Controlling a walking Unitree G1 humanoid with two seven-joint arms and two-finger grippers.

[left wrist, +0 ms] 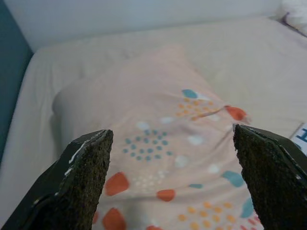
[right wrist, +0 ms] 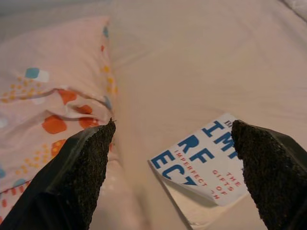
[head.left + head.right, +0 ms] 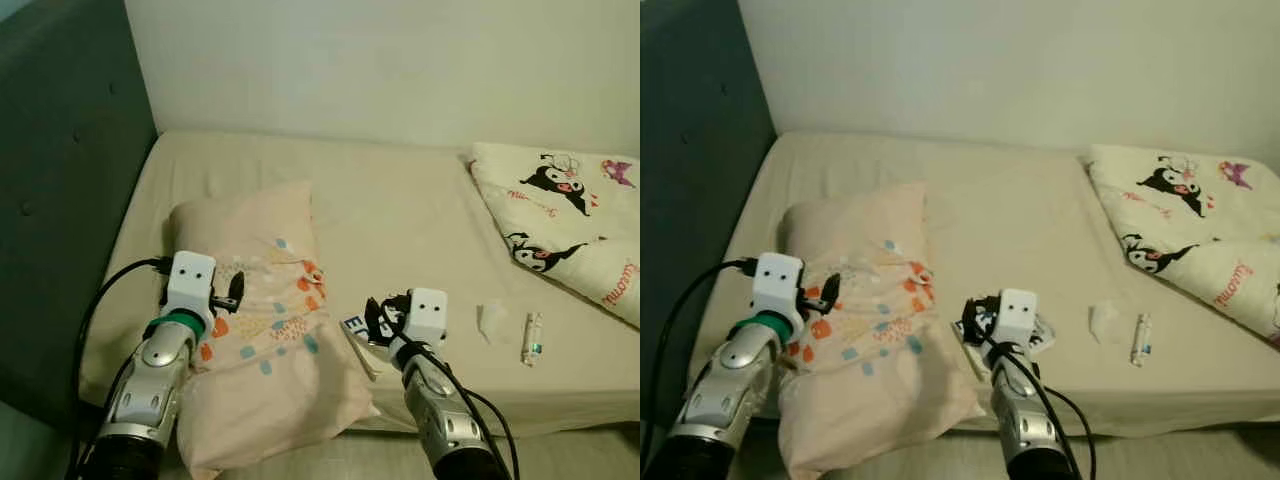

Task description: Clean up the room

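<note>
**Book and pillow both within reach on the bed**

The bed [image 3: 400, 200] takes up most of what lies ahead, with a dark headboard [image 3: 60, 200] on the robot's left and a cartoon-print blanket [image 3: 570, 220] bunched at the far right. A pale pillow [image 3: 260, 300] with coloured spots lies askew near the front edge, one corner hanging over it. Just beside the pillow, at the bed's front edge, is a white book [image 2: 211, 163] with blue lettering. Further right sit a crumpled tissue [image 3: 492, 320] and a small tube [image 3: 532, 338], near each other but apart.

The step in hand looks like picking up the book. To do it well, the right gripper [image 2: 175, 177] should come down with one finger past the book's free edge and the other on its cover, not snagging the sheet. The pillow would be better lifted by its body than by a corner.

The right gripper hovers above the book, jaws spread wide, touching nothing. The left gripper [image 1: 172, 182] hangs over the pillow, jaws likewise wide apart and empty.
</note>
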